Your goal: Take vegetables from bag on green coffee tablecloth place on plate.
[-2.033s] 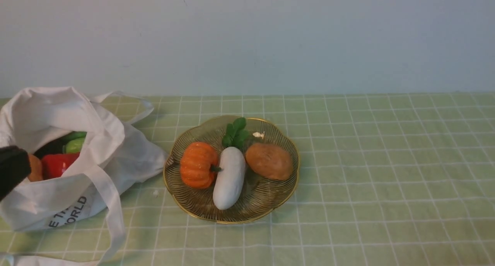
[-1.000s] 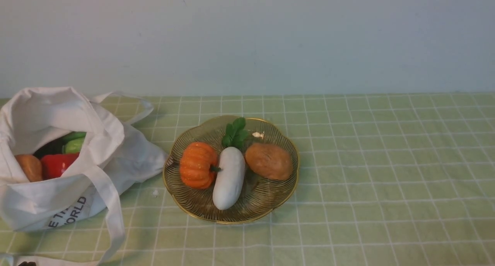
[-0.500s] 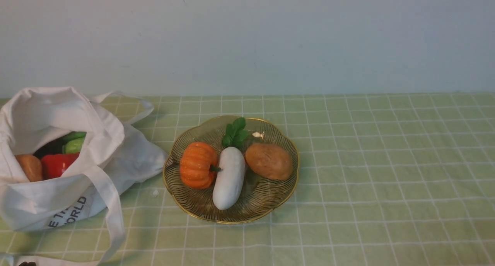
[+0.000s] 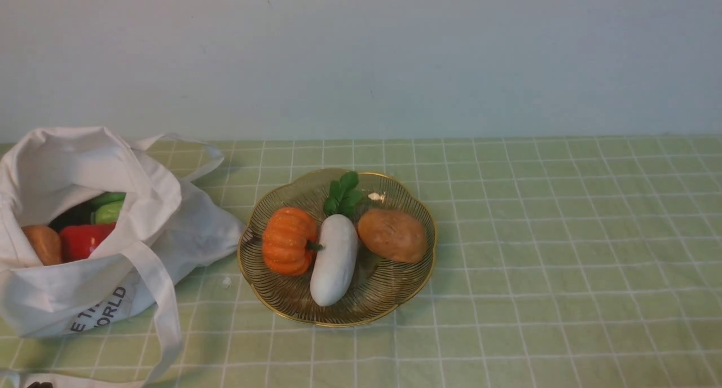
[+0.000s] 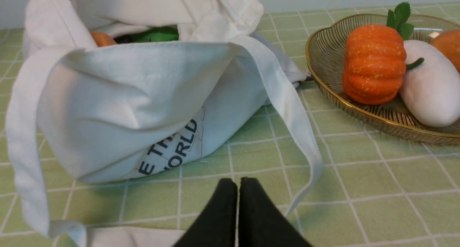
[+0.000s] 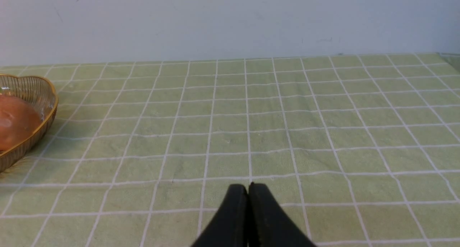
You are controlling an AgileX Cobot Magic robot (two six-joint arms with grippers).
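A pale wall backs the green coffee tablecloth [image 4: 564, 236]. On my left the bag [image 4: 141, 236] lies slumped, a red pepper [image 4: 82, 240], an orange-brown lump [image 4: 42, 244] and green pieces [image 4: 107, 207] showing in its mouth. The plate [image 4: 293, 309] beside it holds a pumpkin [image 4: 287, 240], white radish [image 4: 334, 261] and potato [image 4: 392, 234]. My left gripper [image 5: 238, 184] is clenched empty before the bag; my right gripper [image 6: 248, 189] is clenched empty over bare cloth.

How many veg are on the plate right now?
3 on the plate: pumpkin on the bag side, white radish in the middle, potato on the far side from the bag. Nothing seems hidden under them.
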